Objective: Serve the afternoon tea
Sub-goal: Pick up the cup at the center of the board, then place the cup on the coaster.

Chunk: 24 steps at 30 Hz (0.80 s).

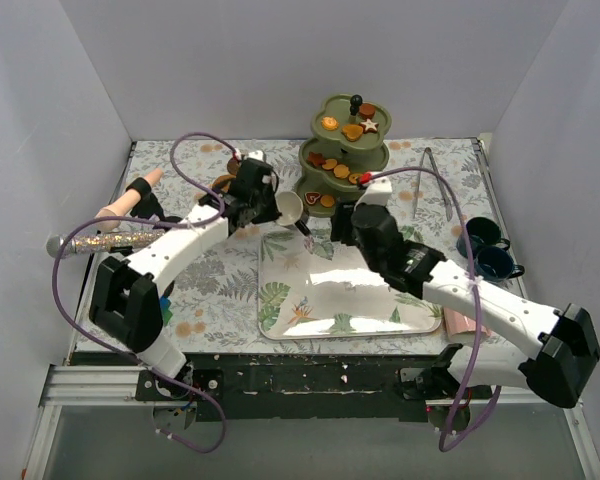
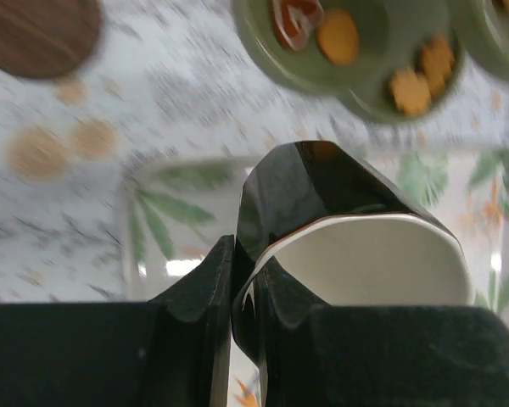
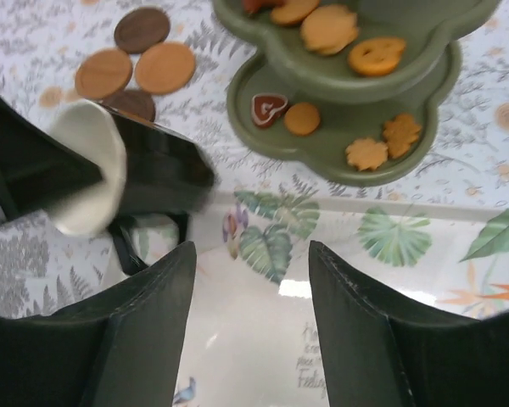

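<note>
Nearest lies the glossy rectangular tray (image 1: 380, 300) with rounded corners and a leaf print. The right gripper (image 3: 252, 254) hangs above it, its matte black fingers spread wide on nothing. At the tray's far left corner the left gripper (image 2: 242, 271) is pinched tight on the rim of a tilted mug (image 2: 322, 199), shiny dark outside and smooth cream inside. Beyond it, flat round brown coasters (image 3: 164, 66) lie on the floral cloth beside the scalloped olive-green stand (image 3: 237, 102), whose tiers hold small orange biscuits (image 3: 369, 153).
</note>
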{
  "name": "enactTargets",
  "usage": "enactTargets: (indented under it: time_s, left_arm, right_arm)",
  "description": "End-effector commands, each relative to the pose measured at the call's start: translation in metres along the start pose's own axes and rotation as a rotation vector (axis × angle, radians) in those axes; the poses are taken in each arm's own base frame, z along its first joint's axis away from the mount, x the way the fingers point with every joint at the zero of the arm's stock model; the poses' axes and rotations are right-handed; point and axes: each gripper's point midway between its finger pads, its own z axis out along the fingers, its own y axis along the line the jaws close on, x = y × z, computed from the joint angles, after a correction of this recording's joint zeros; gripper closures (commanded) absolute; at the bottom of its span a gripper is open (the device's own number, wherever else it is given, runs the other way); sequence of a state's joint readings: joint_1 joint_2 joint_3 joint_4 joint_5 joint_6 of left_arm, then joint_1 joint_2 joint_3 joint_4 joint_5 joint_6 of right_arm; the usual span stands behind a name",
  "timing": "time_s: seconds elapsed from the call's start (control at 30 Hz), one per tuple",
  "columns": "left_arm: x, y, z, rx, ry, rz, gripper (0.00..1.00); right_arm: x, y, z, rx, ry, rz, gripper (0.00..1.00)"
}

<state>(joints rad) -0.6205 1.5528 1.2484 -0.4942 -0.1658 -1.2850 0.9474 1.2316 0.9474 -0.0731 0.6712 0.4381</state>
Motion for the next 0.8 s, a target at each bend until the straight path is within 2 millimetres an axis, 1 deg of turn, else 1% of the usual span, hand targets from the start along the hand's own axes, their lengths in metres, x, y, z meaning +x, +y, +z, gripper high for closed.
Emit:
enactTargets:
  time_s: [0.0,0.03,0.1,0.2,0.23,0.27,0.33,0.43,0.57,0.63,0.77]
  left_arm:
    - [-0.096,0.038,-0.001,-0.070,-0.136,0.026,1.00]
    - [-0.110,0.042,0.005,-0.070,-0.140,0.031,1.00]
    - [-0.132,0.058,0.019,-0.088,-0.130,0.030,1.00]
    - [-0.158,0.078,0.044,-0.111,-0.110,0.036,1.00]
    - [-0.170,0.081,0.049,-0.112,-0.119,0.035,1.00]
    - [-0.181,0.088,0.056,-0.117,-0.121,0.033,1.00]
    - [-0.194,0.098,0.069,-0.139,-0.120,0.040,1.00]
    - [-0.210,0.114,0.089,-0.154,-0.126,0.041,1.00]
    - [-0.227,0.135,0.105,-0.170,-0.158,0.031,1.00]
    - [-0.236,0.139,0.107,-0.161,-0.184,0.025,1.00]
    - [-0.243,0.144,0.113,-0.163,-0.212,0.030,1.00]
  right_arm:
    - [-0.041,-0.015,-0.003,-0.092,-0.059,0.060,0.36]
    - [-0.044,-0.018,-0.004,-0.106,-0.068,0.059,0.34]
    - [-0.047,-0.020,-0.005,-0.128,-0.074,0.050,0.34]
    - [-0.054,-0.018,-0.006,-0.158,-0.083,0.011,0.33]
    - [-0.055,-0.018,-0.006,-0.164,-0.083,-0.001,0.33]
    - [-0.055,-0.017,-0.006,-0.170,-0.076,-0.011,0.33]
    - [-0.052,-0.014,-0.006,-0.191,-0.059,-0.033,0.33]
    - [-0.044,-0.008,-0.004,-0.227,-0.021,-0.059,0.33]
    - [-0.033,-0.005,-0.003,-0.252,0.017,-0.075,0.34]
    - [-0.030,-0.002,-0.003,-0.269,0.032,-0.075,0.34]
    - [-0.018,0.004,0.000,-0.292,0.075,-0.070,0.35]
